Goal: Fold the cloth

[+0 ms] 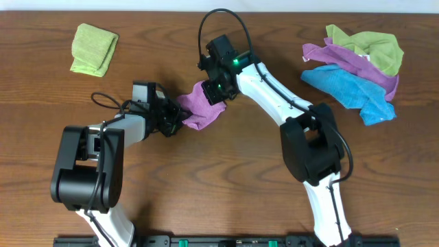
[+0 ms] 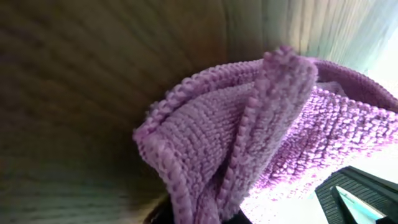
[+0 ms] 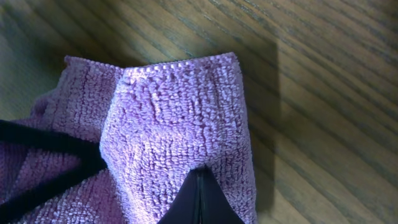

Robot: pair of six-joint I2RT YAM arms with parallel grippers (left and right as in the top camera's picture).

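A robotics lab bench
Two robot arms (image 1: 89,165) (image 1: 309,144) rise from a black rail (image 1: 226,241) at the edge of a wood-grain table (image 1: 219,185) bearing a folded green cloth (image 1: 94,49) and a heap of loose cloths (image 1: 357,65).

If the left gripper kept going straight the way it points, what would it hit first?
The purple cloth in its jaws; just past that, probably the table top, though depth is unclear.

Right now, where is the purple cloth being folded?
Overhead view, centre: the purple cloth is pinched in the left gripper.
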